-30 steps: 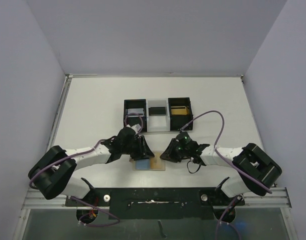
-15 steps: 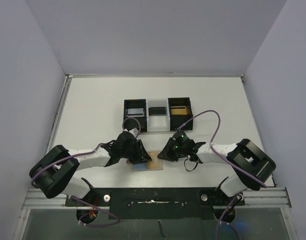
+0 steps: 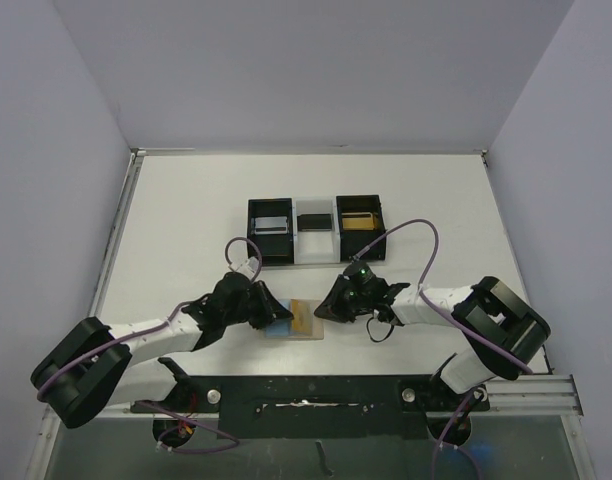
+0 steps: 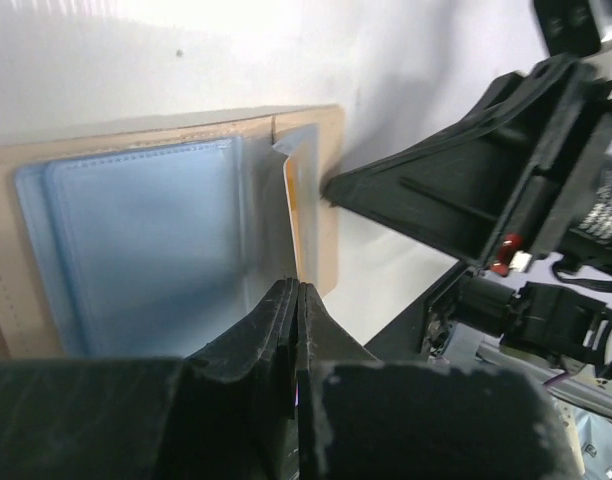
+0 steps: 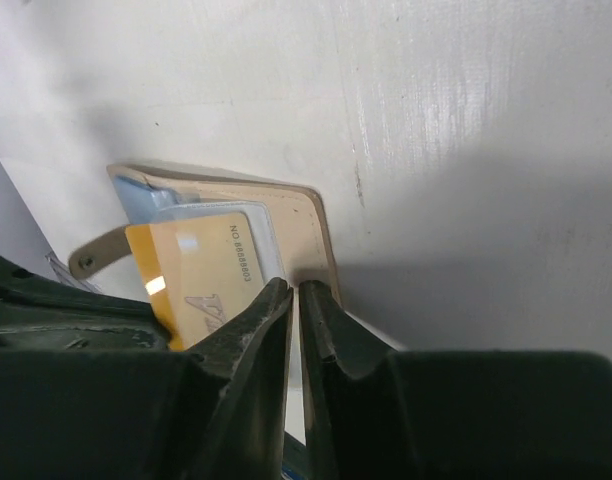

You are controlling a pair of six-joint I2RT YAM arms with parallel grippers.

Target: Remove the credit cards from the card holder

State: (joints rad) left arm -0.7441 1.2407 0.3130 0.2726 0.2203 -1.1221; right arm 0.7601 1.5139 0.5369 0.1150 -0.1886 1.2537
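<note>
Tan card holder, one, open on bench at 6 o'clock. Two cards: blue-grey card, orange card. Left tool at holder's 9, fully closed; right tool at 3, narrow, touching holder edge.

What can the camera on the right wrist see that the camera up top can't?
Only the right wrist view shows the number printed on the orange card, which sticks out of the tan card holder. Only the top view shows the black-and-white three-compartment tray and both whole arms. Both views show the card holder lying on the white table.
</note>
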